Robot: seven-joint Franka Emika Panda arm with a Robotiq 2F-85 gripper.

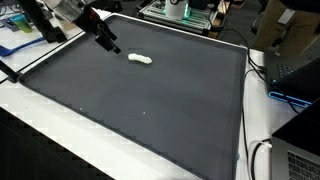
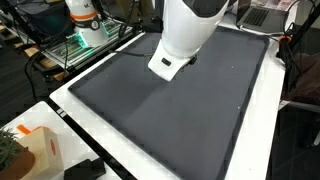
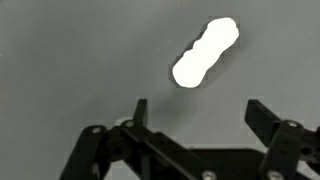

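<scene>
1. Ahead of the jaws, past the fingertips [image 3: 141, 112] in the wrist view, lies one white lumpy piece [image 3: 205, 52]. It is peanut-shaped and flat on the dark mat [image 3: 60, 50].
2. Jaws stand wide apart with nothing between them. Neither finger touches the piece or the mat, as far as the wrist view shows.
3. Offset: the piece sits forward of the gap, not inside it. Sideways it is close to the jaws' midline, a shade toward the right-hand finger in that picture. A clear strip of mat separates the piece from the fingertips.
4. Long axis: it runs on a slant, with the near end toward the left-hand finger and the far end away toward the right-hand one. It lies neither along the line on which the jaws close nor square across it.
5. In an exterior view the jaws hang near the piece [image 1: 140, 59], to one side of it and apart, close to a far corner of the mat [image 1: 150, 110].
6. Only one arm [image 2: 185, 35] is at work. In an exterior view its white body hides both the jaws and the piece.
7. The mat covers most of the desk [image 1: 35, 115], leaving a pale border around it. Nothing else lies near the jaws.
</scene>
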